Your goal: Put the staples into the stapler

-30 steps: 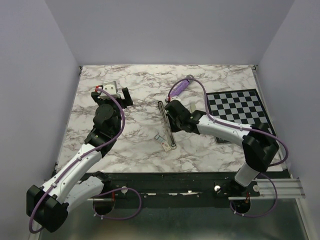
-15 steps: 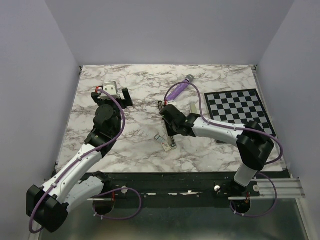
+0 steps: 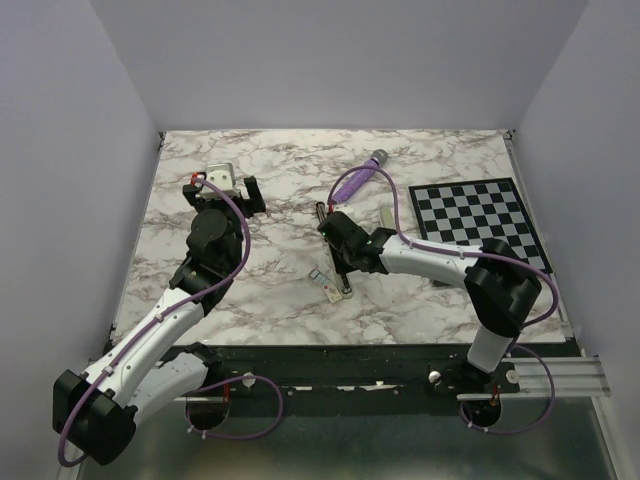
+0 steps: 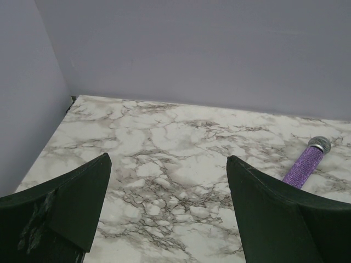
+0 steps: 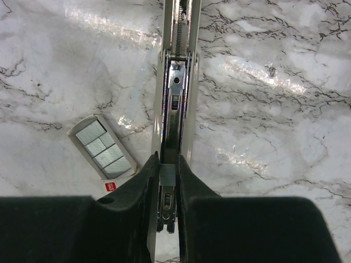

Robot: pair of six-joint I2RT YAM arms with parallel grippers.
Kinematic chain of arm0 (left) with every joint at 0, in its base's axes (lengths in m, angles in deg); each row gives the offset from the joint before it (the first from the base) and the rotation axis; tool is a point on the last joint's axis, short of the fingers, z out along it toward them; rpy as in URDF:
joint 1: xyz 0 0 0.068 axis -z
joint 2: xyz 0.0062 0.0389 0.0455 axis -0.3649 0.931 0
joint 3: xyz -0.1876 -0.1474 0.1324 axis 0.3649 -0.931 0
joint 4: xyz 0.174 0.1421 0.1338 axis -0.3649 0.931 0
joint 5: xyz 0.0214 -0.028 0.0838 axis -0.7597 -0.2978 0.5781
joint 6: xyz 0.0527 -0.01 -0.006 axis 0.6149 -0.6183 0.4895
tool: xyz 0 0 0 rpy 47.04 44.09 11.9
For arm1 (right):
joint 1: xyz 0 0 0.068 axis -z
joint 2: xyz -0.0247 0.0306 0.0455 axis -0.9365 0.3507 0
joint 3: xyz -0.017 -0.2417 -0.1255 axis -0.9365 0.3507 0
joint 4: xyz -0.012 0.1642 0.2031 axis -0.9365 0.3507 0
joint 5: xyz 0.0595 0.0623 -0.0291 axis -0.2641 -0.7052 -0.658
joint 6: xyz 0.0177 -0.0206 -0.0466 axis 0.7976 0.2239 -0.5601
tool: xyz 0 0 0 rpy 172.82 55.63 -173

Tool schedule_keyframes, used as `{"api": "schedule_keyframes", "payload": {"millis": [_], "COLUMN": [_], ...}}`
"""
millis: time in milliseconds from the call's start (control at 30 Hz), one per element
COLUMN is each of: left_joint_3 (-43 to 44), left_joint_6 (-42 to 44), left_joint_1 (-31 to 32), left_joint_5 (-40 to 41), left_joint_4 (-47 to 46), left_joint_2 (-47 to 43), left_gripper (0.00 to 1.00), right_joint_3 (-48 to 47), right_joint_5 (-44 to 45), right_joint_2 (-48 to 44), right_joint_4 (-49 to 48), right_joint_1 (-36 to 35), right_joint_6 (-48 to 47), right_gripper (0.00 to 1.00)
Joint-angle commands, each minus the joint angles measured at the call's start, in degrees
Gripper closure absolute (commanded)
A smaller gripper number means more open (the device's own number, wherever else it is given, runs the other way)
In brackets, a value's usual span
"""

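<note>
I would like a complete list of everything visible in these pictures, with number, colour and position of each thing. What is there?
stapler: one, beige-grey with dark metal rail, opened flat, middle of the table.
staple box: one, cream-white, open, grey staples inside, beside the stapler's near end.
staple block: one, grey metal, over the rail.
purple cylinder: one, purple with grey tip, beyond the stapler.
checkerboard: one, black and white, right side.
pale piece: one, beige, near the checkerboard; too small to identify.
table: one, white-grey marble.
left gripper: black, open, empty, far left.
right gripper: black, shut on the staple block.
</note>
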Motion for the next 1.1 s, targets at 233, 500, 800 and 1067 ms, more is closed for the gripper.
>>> {"api": "schedule_keyframes", "payload": {"millis": [233,500,800,1067], "left_joint_3": [-0.7,-0.7,-0.7,-0.6], "left_joint_6": [0.5,0.6,0.7,0.8], "left_joint_1": [0.3,0.3,0.3,0.3], "left_joint_5": [0.9,0.8,0.9,0.8], "left_joint_4": [-1.5,-1.5,-1.6,-1.4], "left_joint_2": [-0.7,-0.7,-0.7,-1.1], "left_gripper": [0.06,0.06,0.06,0.06], "right_joint_3": [-0.3,-0.1,-0.4,-7.8], "right_joint_5": [1.9,1.8,3.5,-1.2], "right_joint_2": [1.7,1.7,-0.1,0.7], "right_joint_4": [-0.3,-0.1,0.2,3.0], "right_joint_1": [-0.4,-0.4,-0.3,5.0], "right_joint_6": [1.0,1.5,1.1,-4.8], "right_gripper": [0.78,0.69,0.59,0.36]}}
